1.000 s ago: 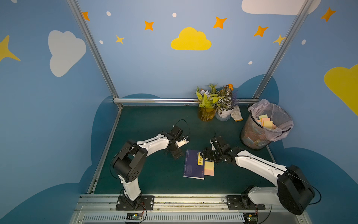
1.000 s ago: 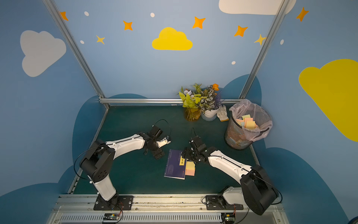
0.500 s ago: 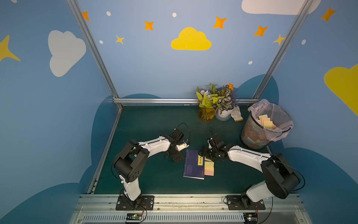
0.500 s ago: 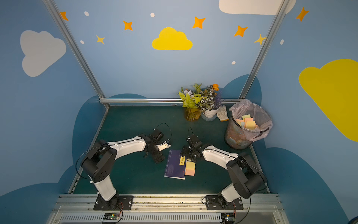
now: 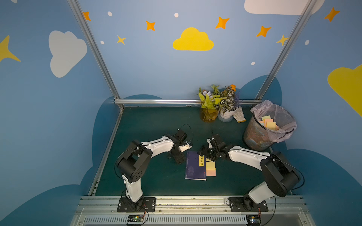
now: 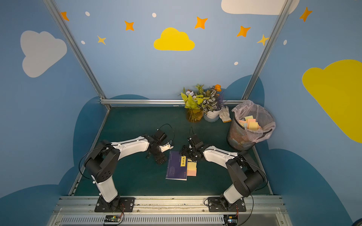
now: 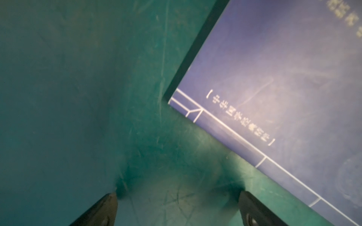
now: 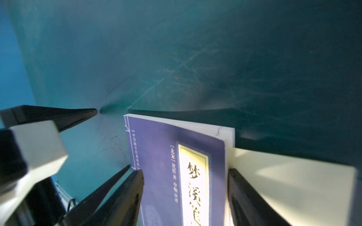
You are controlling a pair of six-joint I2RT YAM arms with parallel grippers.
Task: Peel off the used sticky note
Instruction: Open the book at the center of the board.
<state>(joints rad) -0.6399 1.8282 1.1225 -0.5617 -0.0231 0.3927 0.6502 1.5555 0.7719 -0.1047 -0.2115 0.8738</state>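
A purple book (image 5: 193,168) (image 6: 175,168) lies flat on the green mat. A yellow sticky note (image 5: 210,166) (image 6: 191,165) and a pink one (image 5: 211,172) below it stick out from the book's right edge. My right gripper (image 5: 205,153) (image 8: 185,172) is open over the book's top end. One of its fingers is on the cover (image 8: 156,156), and the other is at the right edge against the pale yellow note (image 8: 284,176). My left gripper (image 5: 179,158) (image 7: 177,193) is open with nothing in it, tips on the mat just left of the book's corner (image 7: 274,88).
A mesh bin (image 5: 269,129) with a plastic liner holds discarded notes at the back right. Two potted plants (image 5: 217,103) and a white glove (image 5: 240,115) stand by the back rail. My left gripper's fingers (image 8: 58,115) show close beside the right gripper.
My right gripper has slid left over the book's top end, and the arm has folded closer. My left gripper has come down a little toward the mat beside the book.
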